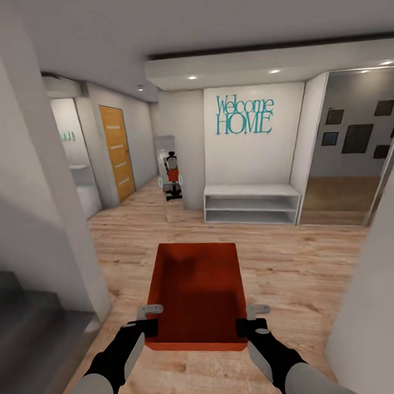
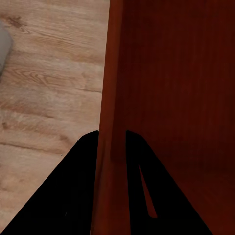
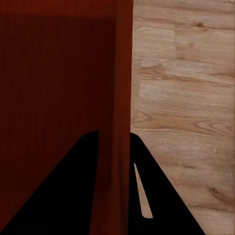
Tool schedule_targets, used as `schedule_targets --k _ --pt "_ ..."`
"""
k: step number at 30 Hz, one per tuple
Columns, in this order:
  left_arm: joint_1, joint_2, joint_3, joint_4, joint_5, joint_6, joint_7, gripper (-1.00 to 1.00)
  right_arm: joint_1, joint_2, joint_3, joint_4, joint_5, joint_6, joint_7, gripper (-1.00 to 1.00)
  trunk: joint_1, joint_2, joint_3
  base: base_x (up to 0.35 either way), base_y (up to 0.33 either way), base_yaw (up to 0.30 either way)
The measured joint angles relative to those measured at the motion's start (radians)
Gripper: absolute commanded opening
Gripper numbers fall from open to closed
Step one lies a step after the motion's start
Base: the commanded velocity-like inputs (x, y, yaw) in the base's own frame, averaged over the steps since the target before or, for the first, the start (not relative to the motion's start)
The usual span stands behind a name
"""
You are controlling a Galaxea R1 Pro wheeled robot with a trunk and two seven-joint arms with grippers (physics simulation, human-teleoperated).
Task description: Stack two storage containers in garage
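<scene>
1. One orange-red storage container point(image 1: 196, 291) is carried low in front of the robot, at 6 o'clock in the head view, above light wood-plank floor point(image 1: 291, 261); its open top faces up and it looks empty.
2. Its long axis runs straight away from the robot, towards 12 o'clock, so the near short wall sits between the two arms.
3. The left gripper point(image 1: 146, 327) holds the near left corner. In the left wrist view its fingers point(image 2: 78, 191) straddle the container's side wall point(image 2: 110, 98), one inside and one outside, clamped on it.
4. The right gripper point(image 1: 249, 326) does the same at the near right corner; in the right wrist view its fingers point(image 3: 156, 196) pinch the other side wall point(image 3: 122, 73).
5. Both arms are equally near, and the load looks level between them.
6. Ahead lie a white bench shelf point(image 1: 252, 203) at 3 o'clock under teal "Welcome HOME" lettering point(image 1: 244, 114), and a wooden door point(image 1: 117, 152) at 10 o'clock.
7. I judge this a transit stage: no garage concrete shows yet, so carrying goes on.
</scene>
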Motion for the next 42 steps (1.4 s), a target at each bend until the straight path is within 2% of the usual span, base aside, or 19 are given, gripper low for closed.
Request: schedule_targets --k 6,16,42 --pt "0.0 -0.011 -0.003 0.0 0.001 0.0 0.016 -1.0 0.0 -0.011 -0.004 0.0 0.002 0.0 0.017 -1.0 0.0 0.0 0.0 0.323 0.0 0.253" --pt "0.0 0.004 0.001 0.0 0.0 0.0 -0.006 -1.0 0.0 0.004 -0.002 0.0 0.002 0.0 -0.004 -1.0 0.0 0.0 0.0 0.323 0.0 0.244" --pt "0.0 0.003 0.0 -0.001 0.0 0.0 -0.003 -1.0 0.0 0.003 0.0 0.0 0.0 -0.001 -0.004 -1.0 0.0 0.0 0.0 0.323 0.0 0.007"
